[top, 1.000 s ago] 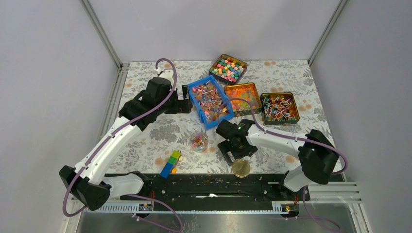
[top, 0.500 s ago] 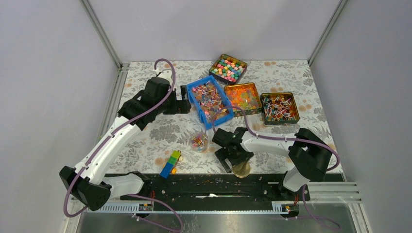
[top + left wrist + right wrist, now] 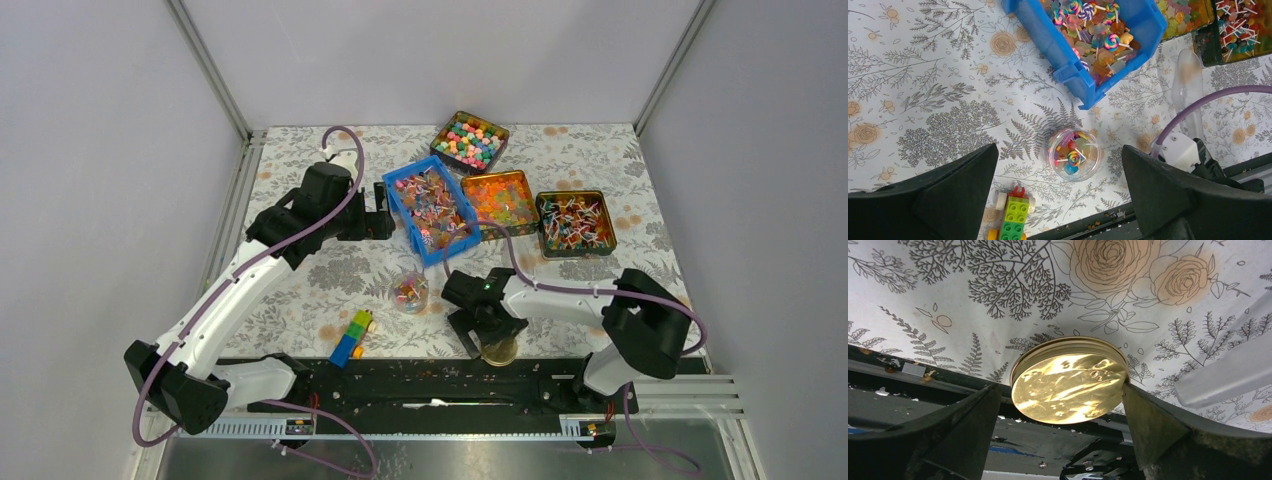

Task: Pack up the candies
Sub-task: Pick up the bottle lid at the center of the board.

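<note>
The candies (image 3: 435,205) are small wrapped sweets and lollipops piled in a blue bin (image 3: 405,222), also in the left wrist view (image 3: 1093,25). A small clear jar (image 3: 409,292) holds a few of them (image 3: 1074,154). My left gripper (image 3: 383,207) hangs open and empty beside the bin's left wall, with the jar far below between its fingers (image 3: 1059,150). A gold lid (image 3: 497,349) lies at the table's front edge. My right gripper (image 3: 492,340) is open and straddles the lid (image 3: 1068,382), its right finger at the lid's rim.
Three tins stand at the back right: round coloured balls (image 3: 485,122), orange gummies (image 3: 495,176), stick sweets (image 3: 572,193). A Lego block (image 3: 350,337) lies front left of the jar. A clear scoop (image 3: 1188,85) lies right of the jar. A black rail (image 3: 420,380) runs along the near edge.
My right gripper has moved forward and down to the gold lid, which now sits between its fingers. The left arm has barely moved.
</note>
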